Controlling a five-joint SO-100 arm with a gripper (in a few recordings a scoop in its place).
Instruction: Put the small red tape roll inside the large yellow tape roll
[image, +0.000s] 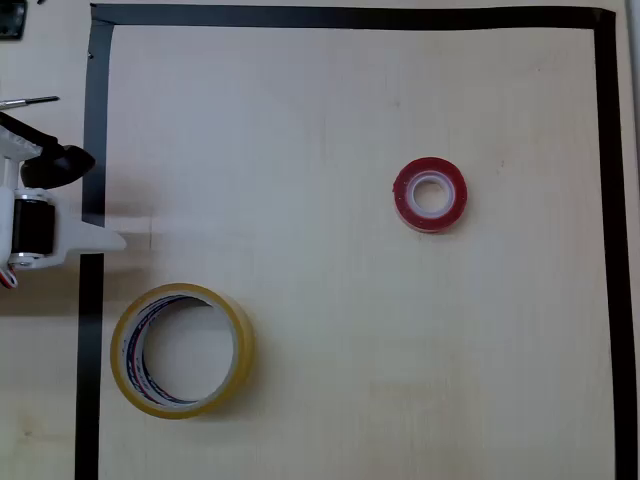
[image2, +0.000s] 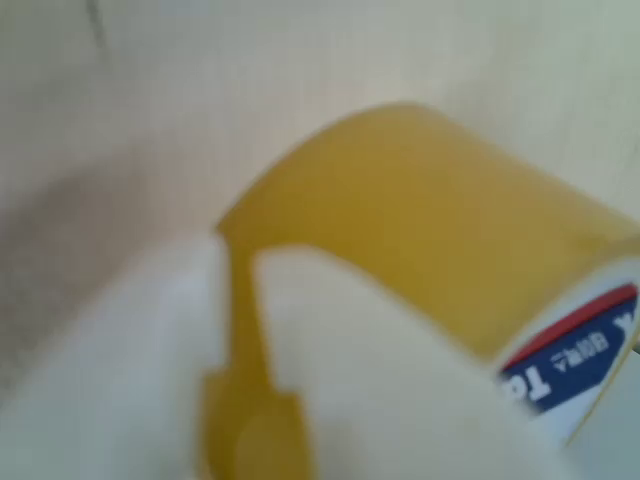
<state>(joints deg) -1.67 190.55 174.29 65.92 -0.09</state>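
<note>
The small red tape roll (image: 430, 194) lies flat on the pale wooden table, right of centre in the overhead view, its white core showing. Toward the lower left lies the large yellow tape roll (image: 181, 349), also flat, with its wide hole facing up. My white gripper (image: 108, 240) reaches in from the left edge, just above the yellow roll and far from the red one. The blurred wrist view has the yellow roll (image2: 420, 230) close in front of the gripper (image2: 237, 262), whose two white fingers (image2: 340, 330) stand almost together with nothing held.
A black tape border (image: 95, 130) frames the work area on the left, top and right. The arm's body (image: 30, 215) crosses this border at the left. Open table lies between the two rolls.
</note>
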